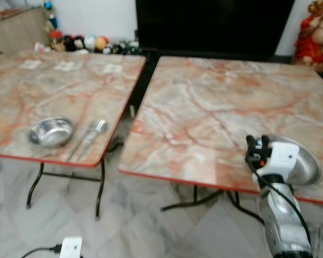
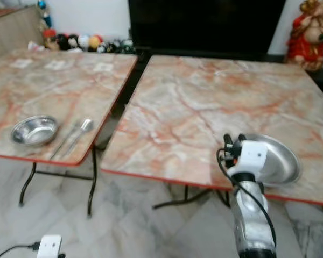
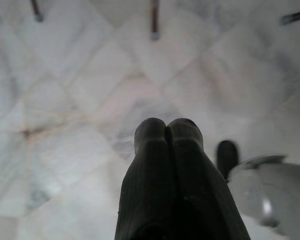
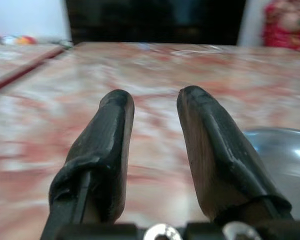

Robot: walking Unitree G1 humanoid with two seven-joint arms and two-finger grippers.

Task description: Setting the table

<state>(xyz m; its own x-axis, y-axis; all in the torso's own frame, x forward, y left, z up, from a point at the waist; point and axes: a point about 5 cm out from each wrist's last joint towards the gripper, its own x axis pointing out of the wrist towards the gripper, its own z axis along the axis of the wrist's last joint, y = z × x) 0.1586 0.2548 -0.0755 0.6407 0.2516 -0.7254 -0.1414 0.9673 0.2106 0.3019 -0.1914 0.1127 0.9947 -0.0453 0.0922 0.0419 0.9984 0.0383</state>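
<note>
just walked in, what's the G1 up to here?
Setting the table. The right gripper, fingers open and empty, hovers over the right marble-patterned table beside a shiny steel plate at its near edge. A small steel bowl and cutlery lie on the left table. The left gripper hangs shut above the floor.

1. I'm looking into a room of a home, most likely a living or dining area
2. Two folding tables [image 1: 215, 107] with marble-patterned tops and thin black metal legs stand side by side on a pale marble-tiled floor [image 1: 140, 226]
3. A large dark screen [image 1: 215, 24], like a television, sits against the white far wall
4. A row of small colourful figurines [image 1: 89, 43] lines the wall beyond the left table's far edge
5. A red and gold decorative figure [image 1: 315, 35] stands past the right table's far right corner
6. A metal bowl [image 1: 51, 131] and cutlery [image 1: 89, 140] lie near the left table's front edge
</note>
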